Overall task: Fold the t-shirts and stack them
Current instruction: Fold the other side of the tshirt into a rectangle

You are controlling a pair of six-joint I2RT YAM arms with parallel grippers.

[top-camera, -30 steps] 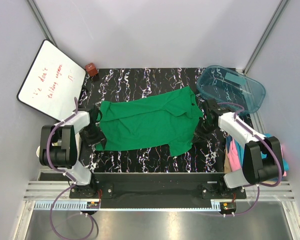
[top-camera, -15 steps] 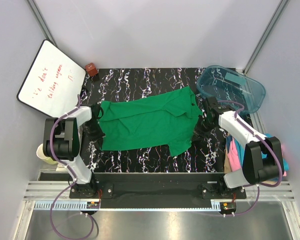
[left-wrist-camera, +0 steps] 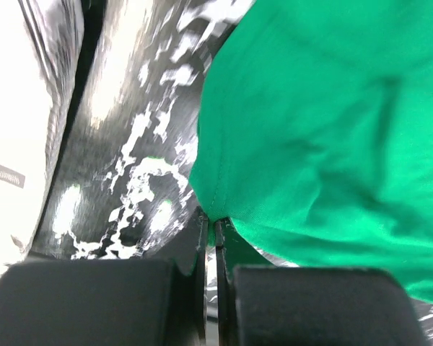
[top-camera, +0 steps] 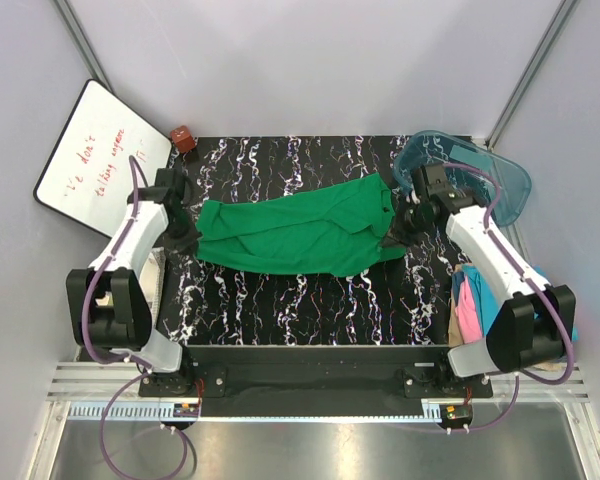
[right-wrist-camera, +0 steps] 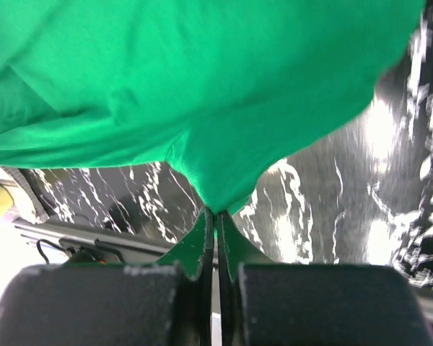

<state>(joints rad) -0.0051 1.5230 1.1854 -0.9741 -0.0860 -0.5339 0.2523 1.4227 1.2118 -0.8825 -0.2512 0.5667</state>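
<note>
Both arms have swung away from the near edge since a second ago, carrying the near hem of the green t-shirt (top-camera: 300, 235) with them. The shirt now lies as a narrower band across the middle of the desk (top-camera: 280, 305).

- Left pincer (top-camera: 186, 238): at the shirt's left end. Left wrist view shows it (left-wrist-camera: 211, 234) clenched to a thin slit on a corner of green hem, with cloth hanging up and rightward from the pinch.
- Right pincer (top-camera: 396, 230): at the shirt's right end, just beside the teal plastic tub (top-camera: 510, 190). Right wrist view shows it (right-wrist-camera: 215, 220) clamped on a gathered point of green cloth, the fabric draping above the marbled surface.
- Shirt between the two pinches: slack and creased, collar end toward the right.
- Other shirts: pink (top-camera: 467, 310) and teal-blue (top-camera: 483, 295) pieces at the right edge of the desk, partly hidden by the right arm.
- Whiteboard (top-camera: 100, 160) leans at the far left corner.
</note>
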